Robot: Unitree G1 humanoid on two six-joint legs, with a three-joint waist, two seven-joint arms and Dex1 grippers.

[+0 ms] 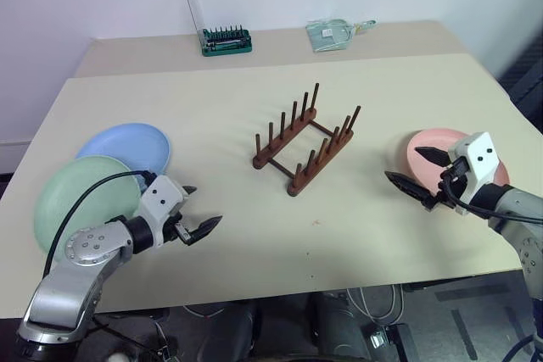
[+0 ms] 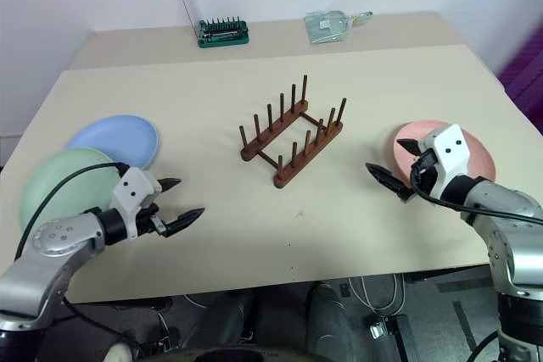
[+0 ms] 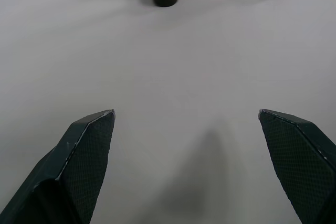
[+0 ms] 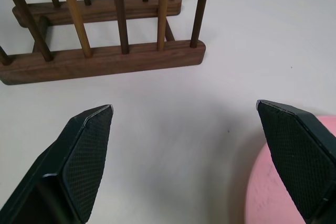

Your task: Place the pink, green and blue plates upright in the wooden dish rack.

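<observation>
The left claw (image 1: 197, 209) hangs just above the surface (image 1: 254, 235) with its two black, pointed fingers spread wide and nothing between them; in the left wrist view their inner pads (image 3: 89, 150) show a fine cross-hatched grip texture. Just behind that claw, beside its arm, lie two round, shallow, matte plates: the pale mint green plate (image 1: 81, 201) nearest the arm, and the light blue plate (image 1: 127, 146) beyond it, its near rim tucked under or against the green one. Ahead of the left claw, toward the middle of the smooth beige surface, stands the wooden rack (image 1: 305, 146), dark reddish-brown, made of two parallel rails with rounded ends, joined by thin crossbars, each rail carrying a row of slim upright pegs; no plate sits in it. The right claw (image 1: 416, 171) is likewise opened wide and empty, pointing toward the rack, which stands well apart from it. The salmon pink plate (image 1: 428, 146) lies flat directly beneath and behind this claw, its smooth curved rim showing under one finger in the right wrist view (image 4: 278, 192). Far beyond both claws, along the back edge by the wall, stand a green holder of metal screwdriver bits (image 1: 226, 41) with a clear lid tipped up, and a flat clear plastic packet (image 1: 333, 34).
</observation>
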